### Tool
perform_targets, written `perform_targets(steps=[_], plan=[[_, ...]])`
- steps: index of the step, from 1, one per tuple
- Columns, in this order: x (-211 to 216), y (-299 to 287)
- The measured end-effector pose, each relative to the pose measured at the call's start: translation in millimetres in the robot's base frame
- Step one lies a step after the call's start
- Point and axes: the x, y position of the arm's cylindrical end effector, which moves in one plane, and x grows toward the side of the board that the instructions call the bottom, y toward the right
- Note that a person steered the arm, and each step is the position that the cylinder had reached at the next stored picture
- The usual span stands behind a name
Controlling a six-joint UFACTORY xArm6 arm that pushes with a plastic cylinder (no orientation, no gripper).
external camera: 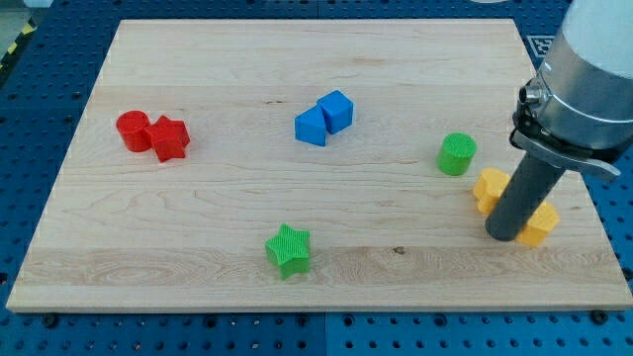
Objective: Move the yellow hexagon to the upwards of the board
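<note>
Your tip [505, 235] is down on the board [297, 213] near the view's right edge, set between two yellow blocks. There are no jaws to speak of here; it is a bare rod, holding nothing, and it looks to be touching both yellow pieces or nearly so.

The yellow block at the rod's left [489, 188] sits slightly higher in the view; the other yellow block [540, 224] peeks out at the rod's lower right. The rod covers part of each, so which one is the hexagon is hard to tell from here; the lower right one seems the likelier. Confirm that before you push.

To do this step well, bring the tip round to the view's bottom side of the hexagon, centred on it, then push straight toward the view's top. An off-centre contact will likely spin the block aside. Mind the green cylinder [457, 154] just up and left of the yellow pair; keep your line to its right. The blue blocks [323, 118], the red blocks [152, 134] and the green star [289, 249] are well apart from your path.
</note>
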Motion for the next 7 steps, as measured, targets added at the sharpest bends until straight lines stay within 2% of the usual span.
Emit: perform_targets(steps=[1,3,7], plan=[[29.6,1.2],[15.3,49.9],[28.4,13.0]])
